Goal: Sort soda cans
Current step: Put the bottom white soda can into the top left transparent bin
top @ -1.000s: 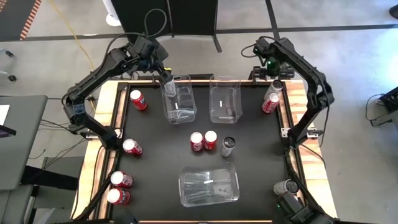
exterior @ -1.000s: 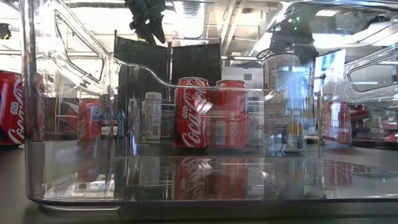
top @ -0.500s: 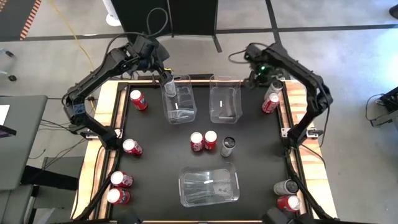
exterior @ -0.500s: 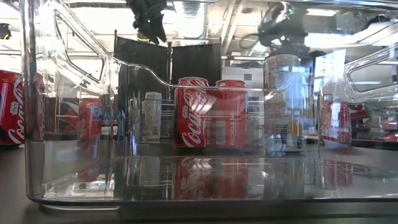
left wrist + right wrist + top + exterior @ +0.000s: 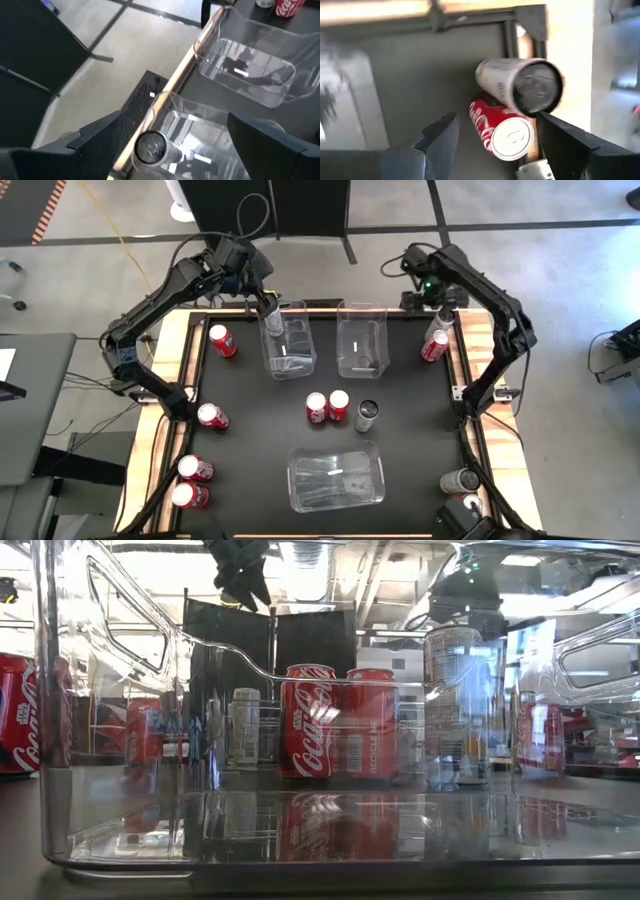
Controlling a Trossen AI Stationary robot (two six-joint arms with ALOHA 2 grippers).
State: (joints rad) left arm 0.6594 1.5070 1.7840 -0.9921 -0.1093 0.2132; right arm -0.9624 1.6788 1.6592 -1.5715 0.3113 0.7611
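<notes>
My left gripper (image 5: pixel 268 306) (image 5: pixel 175 120) hangs open above the far corner of the far left clear bin (image 5: pixel 290 345). A silver can (image 5: pixel 152 147) (image 5: pixel 272 322) stands upright in that corner. My right gripper (image 5: pixel 430 288) (image 5: pixel 497 120) is open above the far right corner of the table. Below it a silver can (image 5: pixel 520 85) (image 5: pixel 440 320) and a red can (image 5: pixel 504 134) (image 5: pixel 434 345) stand side by side. Two red cans (image 5: pixel 327 406) and a dark silver can (image 5: pixel 367 415) stand at mid-table. Several red cans (image 5: pixel 212 416) line the left edge.
A second clear bin (image 5: pixel 361 340) stands beside the first, with nothing in it. A third clear bin (image 5: pixel 336 476) sits near the front edge and fills the low view. A silver can (image 5: pixel 459 480) and a red can (image 5: pixel 470 504) stand at the near right corner.
My right gripper swung a little toward the table's left, then came back toward the right over the two cans, staying open.
</notes>
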